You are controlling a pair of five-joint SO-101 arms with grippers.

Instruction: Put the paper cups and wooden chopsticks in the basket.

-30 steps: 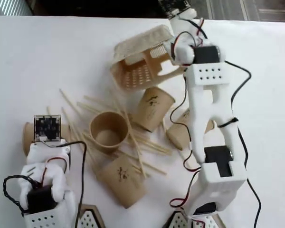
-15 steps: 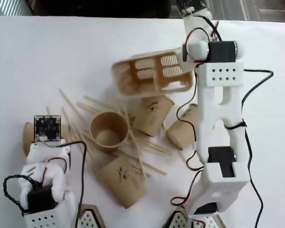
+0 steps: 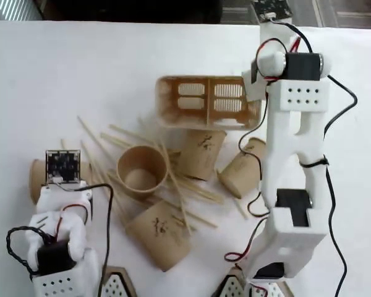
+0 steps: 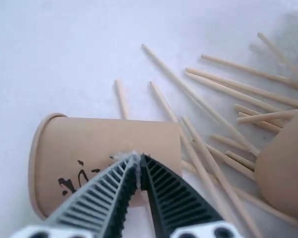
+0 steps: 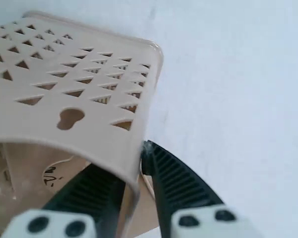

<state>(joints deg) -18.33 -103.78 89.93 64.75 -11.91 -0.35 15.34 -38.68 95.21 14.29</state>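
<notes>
The tan slatted basket (image 3: 204, 102) stands nearly upright at the back of the white table. My right gripper (image 5: 134, 163) is shut on the basket's end wall (image 5: 64, 99), one finger on each side of it. Several paper cups lie in front of the basket: one upright (image 3: 142, 170), others on their sides (image 3: 162, 234), (image 3: 201, 151), (image 3: 242, 175). Wooden chopsticks (image 3: 102, 145) are strewn among and under them. At the front left, my left gripper (image 4: 138, 161) is shut and holds nothing, just above another cup lying on its side (image 4: 89, 148), (image 3: 34, 179).
The right arm (image 3: 294, 161) stretches from the front edge to the basket, passing over one cup. Both arm bases (image 3: 114, 284) stand at the front edge. Bare table (image 3: 68, 68) lies at the back left and along the right side.
My right gripper has swung to the right with the basket, turning it from a tilted pose to nearly upright. The left arm has kept still.
</notes>
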